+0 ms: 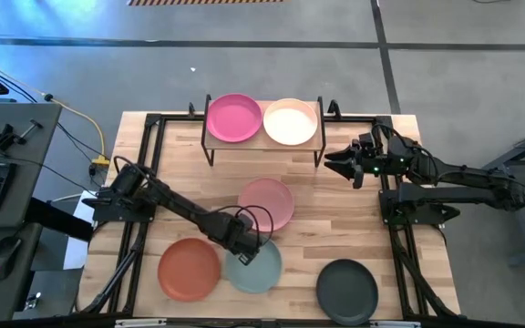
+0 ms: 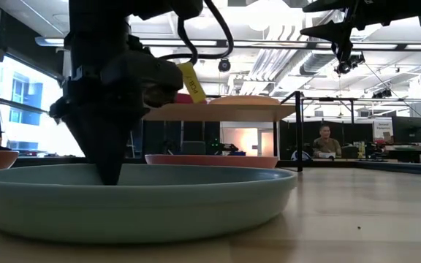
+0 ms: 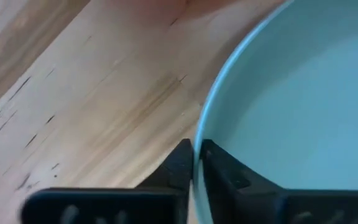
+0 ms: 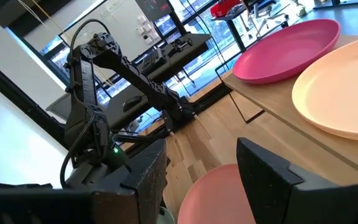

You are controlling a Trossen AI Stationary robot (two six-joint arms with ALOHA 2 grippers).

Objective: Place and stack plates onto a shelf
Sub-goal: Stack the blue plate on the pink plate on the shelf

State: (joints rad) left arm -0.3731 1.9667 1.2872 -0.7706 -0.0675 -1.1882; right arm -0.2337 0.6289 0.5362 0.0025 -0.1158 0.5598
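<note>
From above, my left gripper (image 1: 241, 244) sits at the far-left rim of the pale teal plate (image 1: 257, 267), which lies on the table (image 1: 180, 155) between the orange plate (image 1: 189, 269) and the black plate (image 1: 346, 289), with the light pink plate (image 1: 268, 202) just beyond it. The shelf (image 1: 264, 137) stands at the far edge, already bearing the magenta plate (image 1: 233, 117) and the cream plate (image 1: 291, 121) side by side — so the teal one must travel away from me and up. My right gripper (image 1: 340, 163) hovers beside the shelf's right end, nearer to it than my left. At table height, my left fingers come down into the teal plate's rim. Through my left wrist camera, the fingertips (image 3: 182, 163) straddle that rim — one outside, one inside, pinched nearly together on it. Through my right wrist camera, those fingers (image 4: 272, 180) stand wide apart, holding nothing.
</note>
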